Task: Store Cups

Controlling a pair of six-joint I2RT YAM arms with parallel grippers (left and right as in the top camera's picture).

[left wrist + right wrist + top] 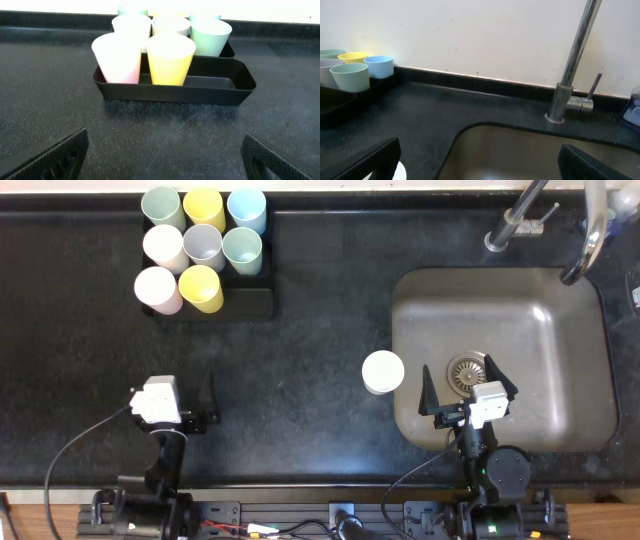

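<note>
Top view: white cup point(383, 371) at sink rim point(398, 320); 1 tray point(255, 302) slot open.

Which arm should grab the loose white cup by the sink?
Right. The white cup stands on the counter beside the right gripper, open at the sink; the left gripper faces the tray, farther off.

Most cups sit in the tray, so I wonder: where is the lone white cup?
In the top view the white cup stands on the counter right of centre, just left of the sink and near the right pincer.
</note>
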